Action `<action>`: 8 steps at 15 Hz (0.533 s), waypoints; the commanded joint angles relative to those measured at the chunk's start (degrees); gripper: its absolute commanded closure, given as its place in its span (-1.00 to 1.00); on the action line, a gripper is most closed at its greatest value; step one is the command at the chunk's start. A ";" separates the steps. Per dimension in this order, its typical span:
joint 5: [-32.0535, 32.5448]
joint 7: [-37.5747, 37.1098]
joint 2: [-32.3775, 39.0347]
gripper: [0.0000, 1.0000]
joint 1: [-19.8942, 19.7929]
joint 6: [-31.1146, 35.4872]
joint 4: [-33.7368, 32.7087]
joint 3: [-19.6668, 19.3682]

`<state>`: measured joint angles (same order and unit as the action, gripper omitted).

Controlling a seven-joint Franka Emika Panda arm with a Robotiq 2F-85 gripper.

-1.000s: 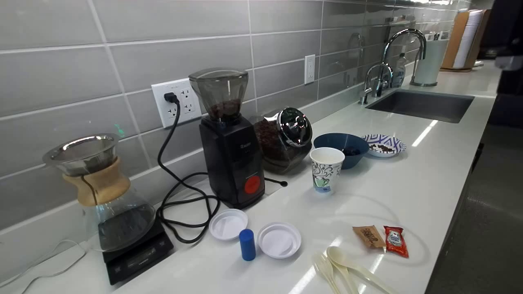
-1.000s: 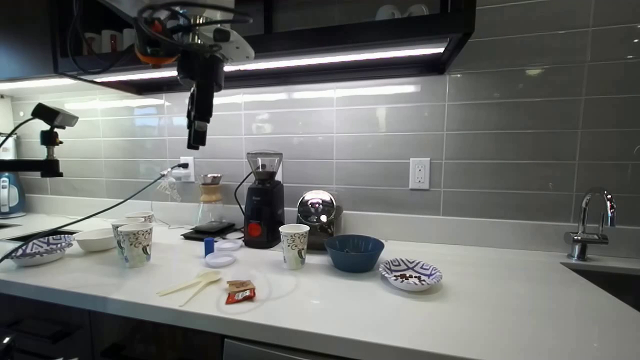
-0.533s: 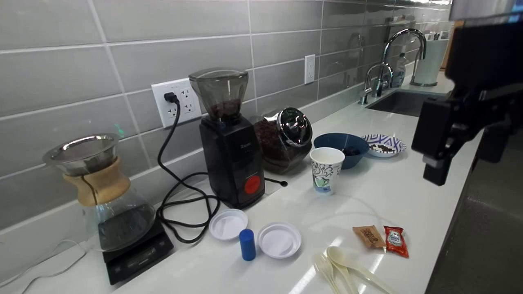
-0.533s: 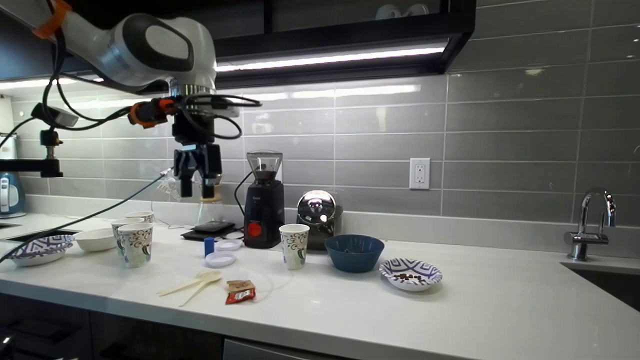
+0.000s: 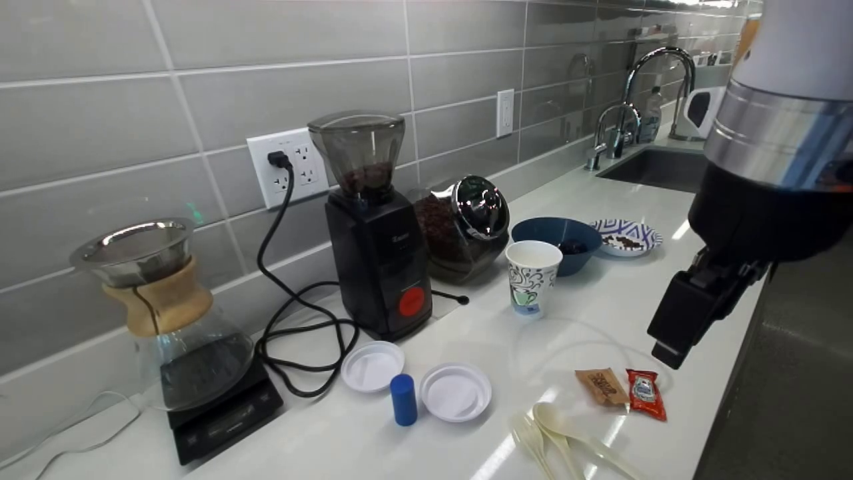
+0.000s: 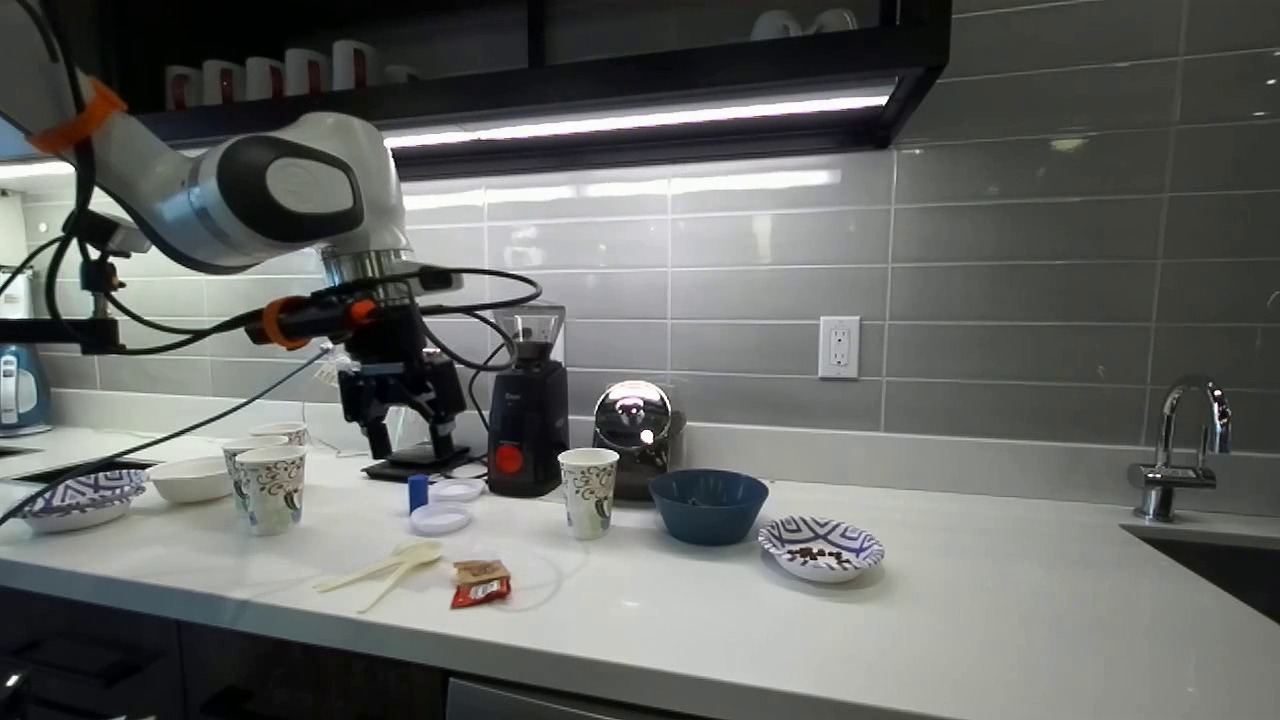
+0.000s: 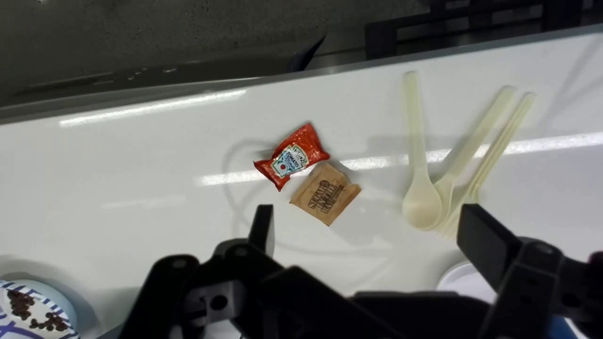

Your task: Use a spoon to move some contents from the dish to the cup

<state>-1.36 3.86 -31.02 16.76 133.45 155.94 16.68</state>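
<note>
My gripper (image 6: 411,447) is open and empty in the air above the counter, its two fingers wide apart. In the wrist view the gripper (image 7: 372,230) shows the spoon (image 7: 422,202) lying between and beyond its fingertips, nearer the right finger. The pale spoon also shows in an exterior view (image 5: 548,417). It lies on another spoon and beside forks. The cup (image 5: 532,277), white paper with a printed pattern, stands upright before the grinder, also in an exterior view (image 6: 588,492). The dish (image 6: 830,532), a blue-patterned white bowl with brown bits, is partly in the wrist view (image 7: 28,313).
A red packet (image 7: 292,157) and a brown packet (image 7: 326,194) lie beside the spoons. White lids (image 5: 456,393), a blue cylinder (image 5: 403,400), a blue bowl (image 6: 708,508) and a black grinder (image 6: 527,425) stand nearby. More cups (image 6: 272,490) stand left. A shelf (image 6: 640,90) hangs overhead.
My arm has come down from near the shelf toward the counter, and the gripper has turned so both its fingers show apart. The objects on the counter have not moved.
</note>
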 commanded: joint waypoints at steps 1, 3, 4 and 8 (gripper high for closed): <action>0.73 -0.55 0.12 -1.00 0.97 -0.13 -0.24 -1.05; 0.73 -0.55 0.10 -1.00 0.96 -0.13 -0.35 -1.07; 0.73 -0.55 0.10 -1.00 0.96 -0.13 -0.35 -1.08; 0.94 0.23 1.42 -1.00 1.02 1.18 -0.56 -1.09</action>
<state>-1.36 3.86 -31.05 16.76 133.42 155.66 16.58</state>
